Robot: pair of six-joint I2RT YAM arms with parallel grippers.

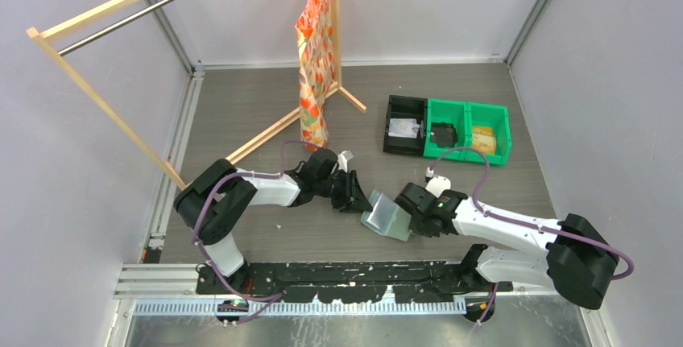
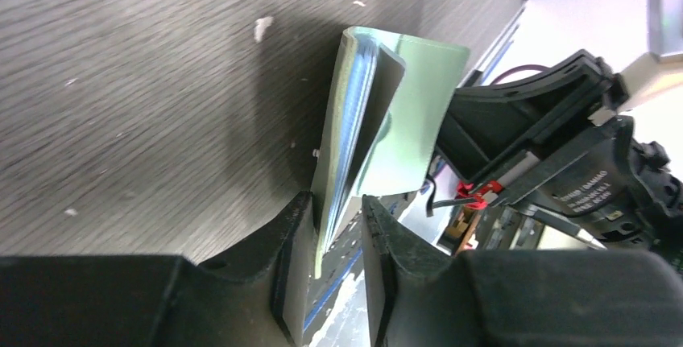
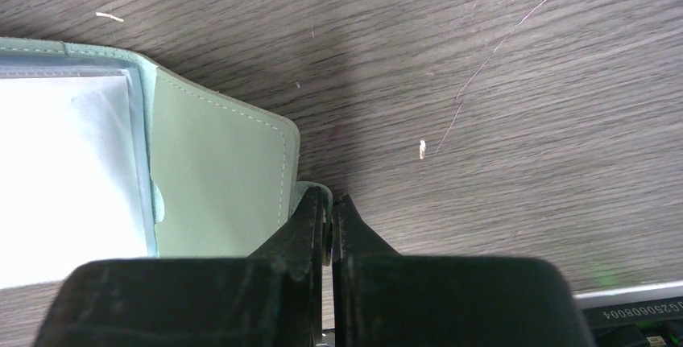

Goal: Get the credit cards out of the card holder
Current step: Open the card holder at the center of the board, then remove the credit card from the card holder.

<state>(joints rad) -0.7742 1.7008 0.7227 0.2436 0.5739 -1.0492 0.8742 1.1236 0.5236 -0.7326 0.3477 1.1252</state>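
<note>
Right gripper (image 3: 330, 202) is clamped hard on one flap of the card holder (image 1: 387, 216), pinching its edge from the 3 o'clock side and holding it open, tilted above the bench (image 1: 266, 105). My left gripper (image 2: 337, 210) comes in from 10 o'clock, jaws either side of the other flap's edge; whether they press it, I cannot tell. A white insert (image 3: 64, 170) shows in the inner pocket. The bins (image 1: 447, 130) sit off at 1 o'clock.

Both arms reach inward to the centre of the top view; left gripper (image 1: 355, 195) jaws slightly parted, right gripper (image 1: 413, 223) pinched tight
</note>
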